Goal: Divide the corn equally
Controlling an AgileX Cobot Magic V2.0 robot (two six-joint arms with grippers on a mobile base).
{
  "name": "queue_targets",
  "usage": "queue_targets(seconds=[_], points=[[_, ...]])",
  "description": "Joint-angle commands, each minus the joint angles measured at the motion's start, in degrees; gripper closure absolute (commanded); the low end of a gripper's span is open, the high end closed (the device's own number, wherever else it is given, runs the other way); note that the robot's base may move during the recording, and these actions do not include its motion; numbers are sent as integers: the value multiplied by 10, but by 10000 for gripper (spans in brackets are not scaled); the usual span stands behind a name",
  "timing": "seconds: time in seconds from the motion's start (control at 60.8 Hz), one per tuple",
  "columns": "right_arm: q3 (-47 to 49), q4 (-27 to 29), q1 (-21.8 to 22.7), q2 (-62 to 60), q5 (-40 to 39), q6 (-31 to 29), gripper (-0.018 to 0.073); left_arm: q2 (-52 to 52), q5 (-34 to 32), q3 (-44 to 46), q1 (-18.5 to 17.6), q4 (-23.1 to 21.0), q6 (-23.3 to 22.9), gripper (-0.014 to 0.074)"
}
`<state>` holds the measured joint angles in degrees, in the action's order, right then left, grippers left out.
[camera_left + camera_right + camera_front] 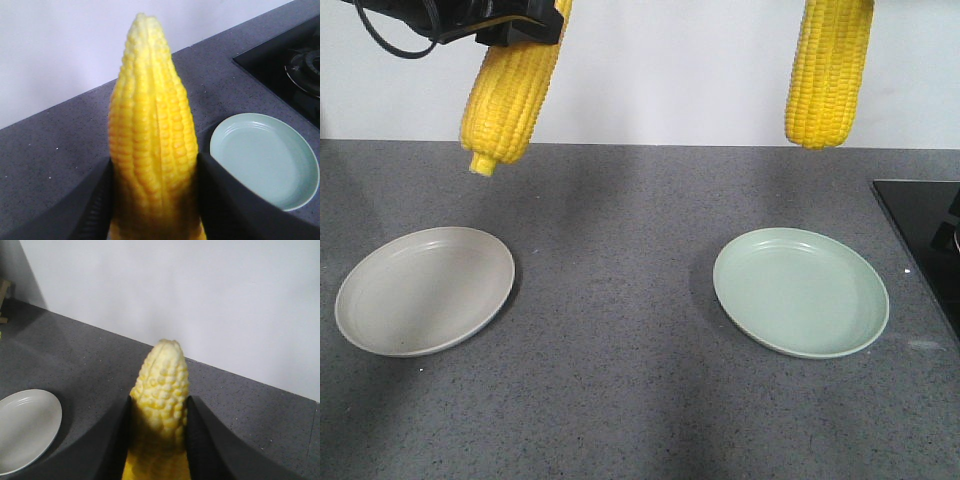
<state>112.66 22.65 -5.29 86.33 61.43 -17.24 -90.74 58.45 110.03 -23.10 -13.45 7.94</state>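
Grippers are mostly cropping out of your front view; left gripper [155,200] is clamping one corn cob [152,145] between its fingers, right gripper [157,440] is gripping another cob [161,400]

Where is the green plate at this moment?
In the front view, the green plate lies empty on the right side of the grey counter, between the beige plate and the black hob, below the corn cob hanging at upper right.

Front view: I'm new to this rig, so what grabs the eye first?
Two bright-yellow corn cobs hang in midair: the left cob in the left gripper on the beige plate side, the right cob in the right gripper on the green plate side. Both plates are empty.
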Motion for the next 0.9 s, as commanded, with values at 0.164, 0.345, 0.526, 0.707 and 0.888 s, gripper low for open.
queue_targets(seconds=[0.164, 0.345, 0.526, 0.707, 0.888], points=[[17, 12, 2, -20, -38, -4, 564, 21, -36, 17, 1, -11, -4, 602], [17, 12, 2, -20, -38, -4, 564, 21, -36, 17, 1, -11, -4, 602], [17, 12, 2, -20, -38, -4, 564, 21, -36, 17, 1, -11, -4, 602], [17, 12, 2, -20, -38, -4, 564, 21, -36, 17, 1, -11, -4, 602], [17, 12, 2, -20, -38, -4, 564, 21, -36, 17, 1, -11, -4, 602]])
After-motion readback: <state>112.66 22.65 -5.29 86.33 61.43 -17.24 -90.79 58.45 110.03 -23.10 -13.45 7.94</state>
